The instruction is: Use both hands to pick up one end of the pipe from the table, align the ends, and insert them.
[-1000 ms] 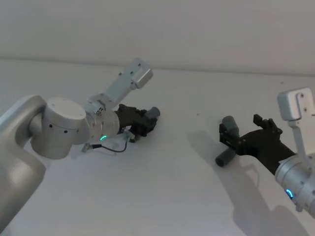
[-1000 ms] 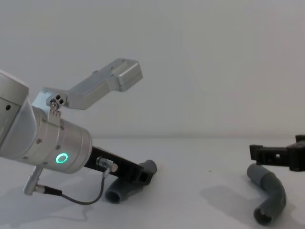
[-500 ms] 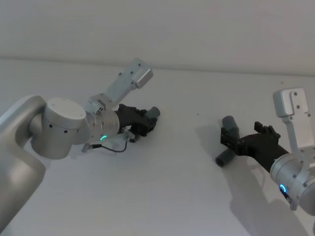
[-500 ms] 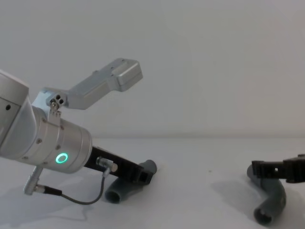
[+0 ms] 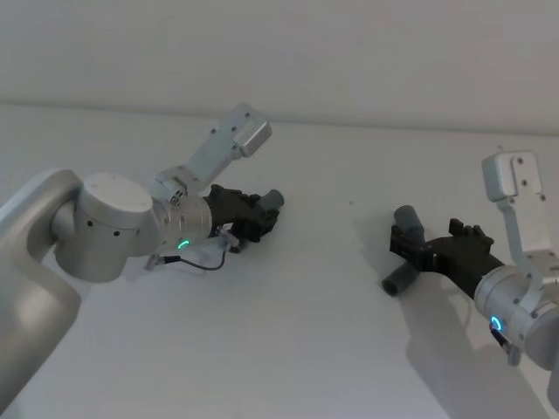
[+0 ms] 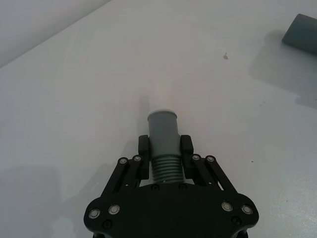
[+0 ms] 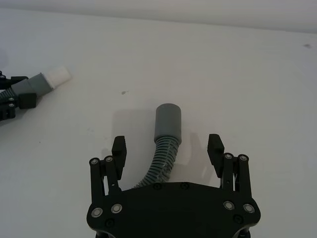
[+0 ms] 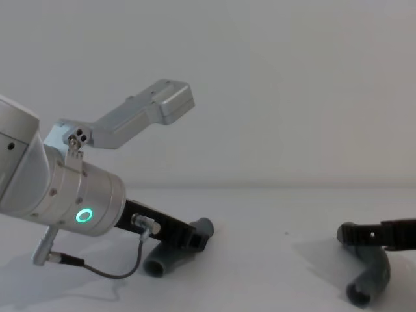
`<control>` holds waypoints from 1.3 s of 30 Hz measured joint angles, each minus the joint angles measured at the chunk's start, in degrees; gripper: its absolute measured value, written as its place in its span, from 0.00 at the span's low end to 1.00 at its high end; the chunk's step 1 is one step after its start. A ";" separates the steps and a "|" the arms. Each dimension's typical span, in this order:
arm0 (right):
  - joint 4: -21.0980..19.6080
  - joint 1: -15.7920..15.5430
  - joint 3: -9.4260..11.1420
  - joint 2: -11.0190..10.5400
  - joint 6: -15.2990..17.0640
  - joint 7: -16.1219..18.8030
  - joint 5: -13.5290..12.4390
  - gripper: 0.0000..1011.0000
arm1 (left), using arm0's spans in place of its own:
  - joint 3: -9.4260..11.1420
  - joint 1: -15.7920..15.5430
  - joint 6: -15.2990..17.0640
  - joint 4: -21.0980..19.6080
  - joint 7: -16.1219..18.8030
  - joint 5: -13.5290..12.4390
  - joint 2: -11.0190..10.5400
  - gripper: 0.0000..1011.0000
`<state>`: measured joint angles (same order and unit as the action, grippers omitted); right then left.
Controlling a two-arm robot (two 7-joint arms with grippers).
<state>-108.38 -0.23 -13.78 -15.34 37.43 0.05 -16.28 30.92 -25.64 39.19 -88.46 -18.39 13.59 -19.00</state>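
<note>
The left gripper [image 6: 165, 147] is clamped tight on the curved pipe [image 6: 163, 130], with its fingers [image 6: 143, 148] pressing the ribbed part from both sides and one end sticking out ahead; in the head view this gripper sits low over the left half of the table [image 5: 288, 340]; in the chest view the pipe's other end slants down to the surface under the gripper; the right wrist view shows the pipe's white tip [image 7: 58, 75] far off, well apart from the elbow [image 7: 168, 125]; the elbow lies on the right half of the table; the right gripper [image 7: 167, 145] is spread wide and holds nothing, with one finger on each side of the elbow's ribbed bend and a gap on both sides; the elbow's smooth round end points away from that gripper's palm, and in the chest view its other mouth rests low on the table
</note>
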 joint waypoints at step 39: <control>3.33 1.82 0.77 3.97 3.47 -0.80 1.08 0.99 | 0.00 0.00 0.00 0.00 0.00 0.00 0.00 0.36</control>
<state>-105.05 1.59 -13.01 -11.38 40.90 -0.75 -15.20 30.91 -25.64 39.20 -88.46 -18.39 13.59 -19.00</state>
